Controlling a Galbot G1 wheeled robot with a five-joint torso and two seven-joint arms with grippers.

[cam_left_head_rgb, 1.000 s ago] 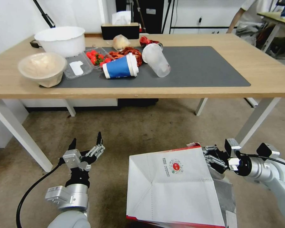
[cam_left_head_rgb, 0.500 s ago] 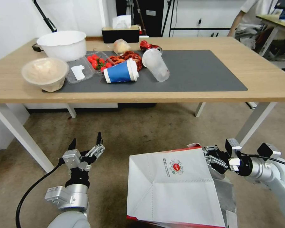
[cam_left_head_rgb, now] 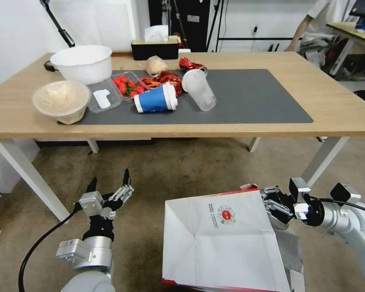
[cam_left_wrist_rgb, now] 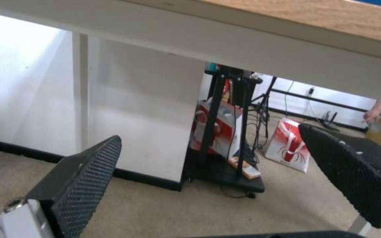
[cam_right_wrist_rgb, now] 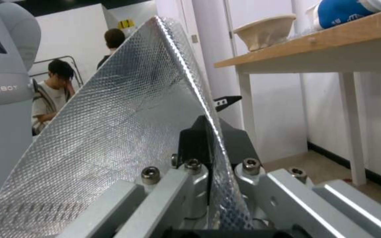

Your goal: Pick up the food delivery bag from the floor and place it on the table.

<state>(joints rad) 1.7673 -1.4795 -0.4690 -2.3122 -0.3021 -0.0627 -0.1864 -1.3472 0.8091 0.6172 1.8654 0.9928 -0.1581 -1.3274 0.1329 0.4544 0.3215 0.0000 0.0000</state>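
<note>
The food delivery bag [cam_left_head_rgb: 219,239], white with red edges and a round red logo, hangs tilted just above the floor [cam_left_head_rgb: 170,170] at the lower right of the head view. My right gripper [cam_left_head_rgb: 271,205] is shut on its top rim. In the right wrist view the fingers [cam_right_wrist_rgb: 199,145] pinch the silver foil lining [cam_right_wrist_rgb: 124,132] of the bag. My left gripper [cam_left_head_rgb: 109,187] is open and holds nothing, low over the floor to the bag's left; its black pads [cam_left_wrist_rgb: 84,178] stand wide apart. The light-wood table [cam_left_head_rgb: 336,105] with a dark grey mat [cam_left_head_rgb: 255,97] stands ahead.
The table's left half holds a white bowl [cam_left_head_rgb: 83,63], a beige bowl [cam_left_head_rgb: 62,99], a tray of tomatoes [cam_left_head_rgb: 123,83], a blue cup [cam_left_head_rgb: 156,99] and a clear cup [cam_left_head_rgb: 198,88], both lying down. The mat's right half is bare. White table legs [cam_left_head_rgb: 28,178] flank the floor space.
The table sits lower in the head view than before, so the camera has risen. The bag and both grippers keep their places in the picture.
</note>
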